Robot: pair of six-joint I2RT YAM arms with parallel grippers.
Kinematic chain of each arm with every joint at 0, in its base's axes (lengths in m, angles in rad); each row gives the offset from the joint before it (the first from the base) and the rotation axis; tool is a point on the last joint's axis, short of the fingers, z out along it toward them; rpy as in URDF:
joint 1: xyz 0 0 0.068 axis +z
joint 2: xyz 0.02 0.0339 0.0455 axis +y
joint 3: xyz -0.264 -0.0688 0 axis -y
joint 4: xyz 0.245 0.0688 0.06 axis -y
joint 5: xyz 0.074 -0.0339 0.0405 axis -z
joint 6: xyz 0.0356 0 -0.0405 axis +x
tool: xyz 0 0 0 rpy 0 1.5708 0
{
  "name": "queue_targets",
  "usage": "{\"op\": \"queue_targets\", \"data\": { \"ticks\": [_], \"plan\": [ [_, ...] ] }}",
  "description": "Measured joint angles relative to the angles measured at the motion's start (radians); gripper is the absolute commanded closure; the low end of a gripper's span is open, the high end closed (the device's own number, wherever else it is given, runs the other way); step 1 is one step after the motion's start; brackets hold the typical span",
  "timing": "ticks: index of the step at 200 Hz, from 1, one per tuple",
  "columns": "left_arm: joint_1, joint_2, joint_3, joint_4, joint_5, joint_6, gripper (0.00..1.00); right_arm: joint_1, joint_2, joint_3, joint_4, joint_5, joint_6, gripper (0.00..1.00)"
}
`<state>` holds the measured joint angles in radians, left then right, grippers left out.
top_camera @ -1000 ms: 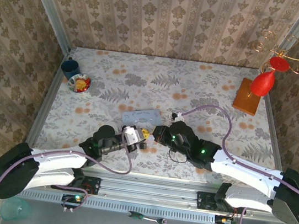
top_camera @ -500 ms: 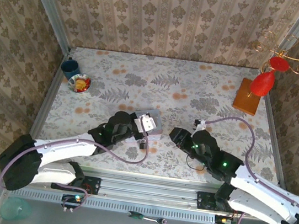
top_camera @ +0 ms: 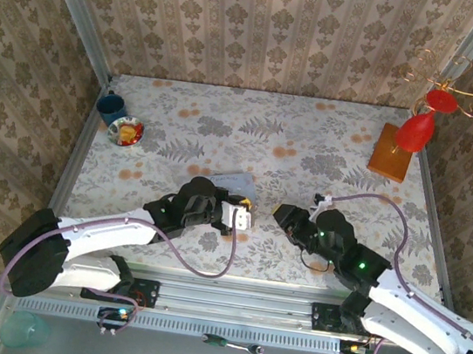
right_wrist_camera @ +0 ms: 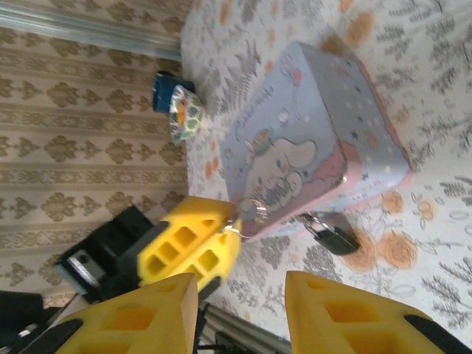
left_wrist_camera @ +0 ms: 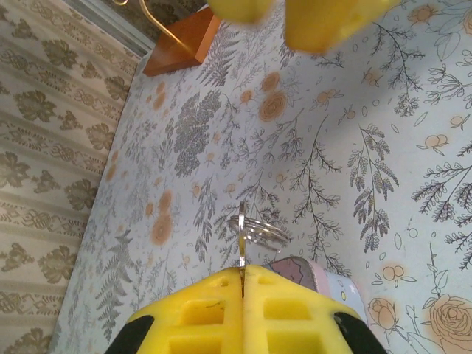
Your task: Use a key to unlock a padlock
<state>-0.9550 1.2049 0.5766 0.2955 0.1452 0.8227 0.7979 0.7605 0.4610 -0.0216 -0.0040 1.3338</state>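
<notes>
My left gripper [left_wrist_camera: 243, 271] is shut on a thin metal key [left_wrist_camera: 241, 240] that sticks out past the yellow pads, with a wire key ring [left_wrist_camera: 259, 231] hanging on it. In the top view the left gripper [top_camera: 238, 216] sits just in front of the pastel tin [top_camera: 229, 179]. The small dark padlock [right_wrist_camera: 332, 236] with its thin shackle hangs from the clasp on the tin's near side [right_wrist_camera: 310, 155]. It is lower than the left gripper's yellow fingers [right_wrist_camera: 190, 249]. My right gripper [right_wrist_camera: 242, 299] stands open and holds nothing, a short way from the padlock.
A blue cup [top_camera: 111, 106] and a small patterned bowl [top_camera: 126, 131] stand at the far left. A wooden block with a wire stand and red pieces [top_camera: 393, 151] is at the far right. Patterned walls close in the table on three sides.
My right gripper has opened and drawn back to the right, away from the left gripper. The left gripper, still shut on the key, has shifted right along the tin's front.
</notes>
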Motion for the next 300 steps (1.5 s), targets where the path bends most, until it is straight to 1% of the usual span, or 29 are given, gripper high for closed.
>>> {"op": "queue_targets", "data": {
  "ticks": [9,32,61,123,160,204,229,248,259,274,300],
  "plan": [
    [0.0,0.0,0.0,0.003,0.008,0.011,1.0,0.0,0.023,0.0,0.01,-0.018,0.016,0.68],
    [-0.001,0.0,-0.001,0.006,0.029,0.032,1.0,0.0,0.066,0.0,0.046,-0.062,0.041,0.69],
    [-0.009,0.0,-0.001,0.009,0.061,0.034,1.0,0.0,0.076,0.0,0.053,-0.094,0.055,0.7],
    [-0.045,0.036,-0.001,0.056,0.099,0.034,1.0,0.0,0.093,0.0,0.074,-0.11,0.071,0.75],
    [-0.048,0.048,-0.001,0.075,0.1,0.034,1.0,0.0,0.101,0.0,0.071,-0.109,0.08,0.79],
    [-0.051,0.048,-0.012,0.089,0.098,0.031,1.0,0.0,0.106,0.0,0.07,-0.109,0.084,0.82],
    [-0.051,0.048,-0.014,0.095,0.097,0.031,1.0,0.0,0.106,0.0,0.07,-0.109,0.084,0.81],
    [-0.052,0.048,-0.019,0.103,0.098,0.031,1.0,0.0,0.106,0.0,0.073,-0.11,0.086,0.73],
    [-0.052,0.048,-0.024,0.106,0.098,0.031,1.0,-0.001,0.106,0.0,0.079,-0.11,0.084,0.72],
    [-0.052,0.047,-0.03,0.115,0.098,0.031,1.0,-0.003,0.106,0.0,0.085,-0.114,0.084,0.72],
    [-0.052,0.043,-0.041,0.132,0.097,0.027,1.0,-0.004,0.109,0.0,0.087,-0.117,0.084,0.76]
  ]
}}
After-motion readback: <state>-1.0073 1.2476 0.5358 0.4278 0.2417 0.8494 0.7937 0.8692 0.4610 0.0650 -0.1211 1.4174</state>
